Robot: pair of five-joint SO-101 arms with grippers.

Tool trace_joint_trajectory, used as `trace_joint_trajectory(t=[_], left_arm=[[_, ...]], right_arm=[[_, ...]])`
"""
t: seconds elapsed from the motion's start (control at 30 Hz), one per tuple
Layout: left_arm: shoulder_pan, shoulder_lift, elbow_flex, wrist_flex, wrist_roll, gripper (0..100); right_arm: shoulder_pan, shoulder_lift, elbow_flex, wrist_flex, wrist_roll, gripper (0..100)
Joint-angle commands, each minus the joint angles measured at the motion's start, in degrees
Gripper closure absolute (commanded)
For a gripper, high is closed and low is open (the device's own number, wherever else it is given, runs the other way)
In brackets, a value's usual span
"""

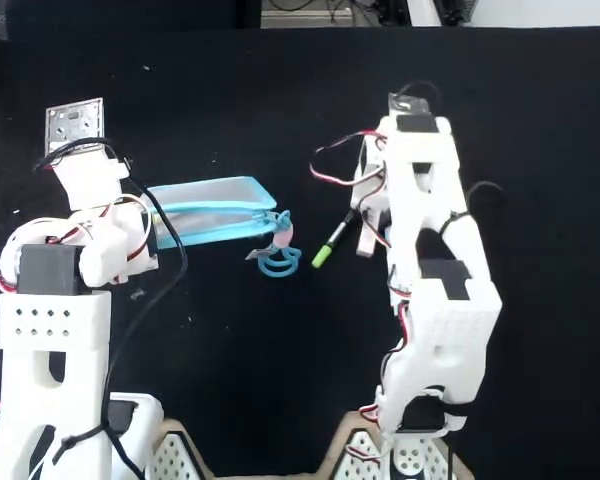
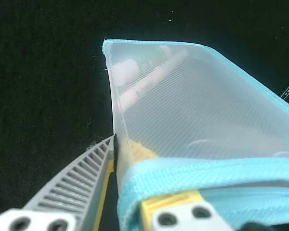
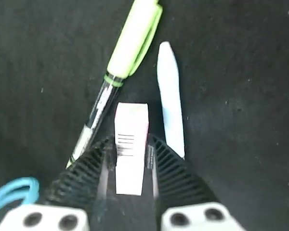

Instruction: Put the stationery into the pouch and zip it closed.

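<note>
pouch [image 2: 197,120] contents blurred (behind mesh); pen [image 3: 113,77] cap cropped

Both arms had the same build. White printed-plastic left arm [image 1: 52,330]: black servo blocks, a grid of small round holes on the big link, a thick black cable [image 1: 183,258] looped down its side, thin red and white wires at the joints. White printed-plastic right arm [image 1: 440,280]: black servo blocks, a thin red, white and black wire bundle [image 1: 327,176] off the wrist. Left gripper [image 2: 121,144]: grey ribbed finger, yellow strip, white base with dark screw holes. Right gripper [image 3: 131,142]: black ribbed fingers, white base, two screw holes per side.
</note>
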Motion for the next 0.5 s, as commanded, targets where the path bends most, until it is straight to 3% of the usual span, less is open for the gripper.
trace_joint_trajectory(t=[0.0,0.17,0.33,0.47], left_arm=[[-0.13,0.09,0.04,-0.88,-0.88,97],[-0.13,0.09,0.04,-0.88,-0.88,97],[-0.13,0.09,0.04,-0.79,-0.88,97],[-0.13,0.09,0.04,-0.79,-0.88,97]], right_arm=[[0.97,-0.57,-5.85,4.75,4.84,98.7],[6.59,-0.13,-14.73,12.04,17.67,98.5],[17.85,2.15,-16.92,7.30,35.43,98.4],[23.38,9.01,-17.10,7.56,43.34,98.3]])
